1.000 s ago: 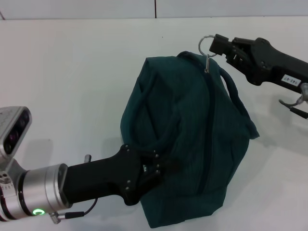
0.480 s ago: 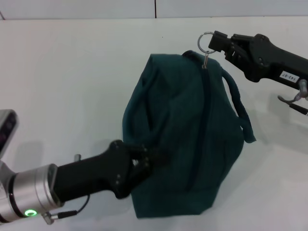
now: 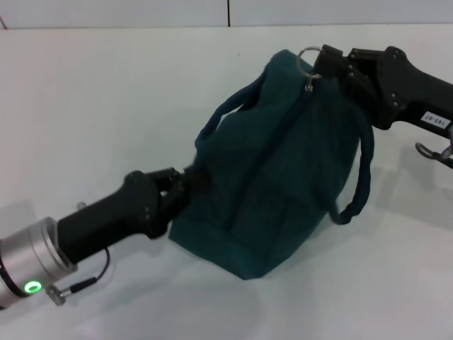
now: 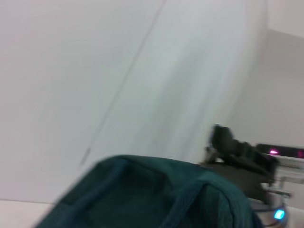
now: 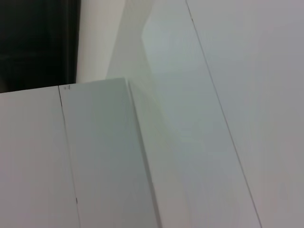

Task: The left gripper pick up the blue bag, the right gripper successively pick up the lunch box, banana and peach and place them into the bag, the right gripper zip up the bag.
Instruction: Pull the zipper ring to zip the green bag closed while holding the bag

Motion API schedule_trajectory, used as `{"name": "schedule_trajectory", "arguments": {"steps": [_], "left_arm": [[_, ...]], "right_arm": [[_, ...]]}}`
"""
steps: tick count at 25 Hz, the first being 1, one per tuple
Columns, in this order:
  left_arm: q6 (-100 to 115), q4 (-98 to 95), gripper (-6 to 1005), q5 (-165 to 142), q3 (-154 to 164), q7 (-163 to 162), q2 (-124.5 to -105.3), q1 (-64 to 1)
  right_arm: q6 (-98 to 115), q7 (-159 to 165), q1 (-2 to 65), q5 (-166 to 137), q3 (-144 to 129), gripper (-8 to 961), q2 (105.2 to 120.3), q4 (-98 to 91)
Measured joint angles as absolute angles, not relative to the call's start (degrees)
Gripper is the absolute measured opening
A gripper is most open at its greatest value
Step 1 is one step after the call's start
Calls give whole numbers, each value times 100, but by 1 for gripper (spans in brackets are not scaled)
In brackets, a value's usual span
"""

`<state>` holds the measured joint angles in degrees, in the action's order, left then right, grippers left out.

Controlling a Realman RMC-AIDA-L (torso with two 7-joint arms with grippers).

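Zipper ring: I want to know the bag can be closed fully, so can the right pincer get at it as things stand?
Probably yes. The right pincer is already at the ring at the bag's top end, nothing between them. The left pincer holds the bag's opposite side.

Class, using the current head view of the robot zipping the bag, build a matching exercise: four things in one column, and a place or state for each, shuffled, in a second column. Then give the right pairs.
Things
1. blue bag
2. ring zipper pull
3. left gripper
4. loop handle

Places or states
A. hangs loose down the bag's right side
B. zipped shut, held up above the white table
C. at the bag's left end, by the other handle
D. at the bag's far end, at the right gripper

Pairs: 1-B, 2-D, 3-C, 4-A
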<state>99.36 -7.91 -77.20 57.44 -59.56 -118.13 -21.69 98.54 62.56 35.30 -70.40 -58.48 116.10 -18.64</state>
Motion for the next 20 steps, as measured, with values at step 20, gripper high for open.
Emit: {"name": "schedule_trajectory", "arguments": {"steps": [20], "left_arm": [[9636,-1794,384,-7848,5024,-6786,-11844,-2050]], "right_arm": [[9754,6039,3367,-6782,-5800,12,11592,-1837]]}}
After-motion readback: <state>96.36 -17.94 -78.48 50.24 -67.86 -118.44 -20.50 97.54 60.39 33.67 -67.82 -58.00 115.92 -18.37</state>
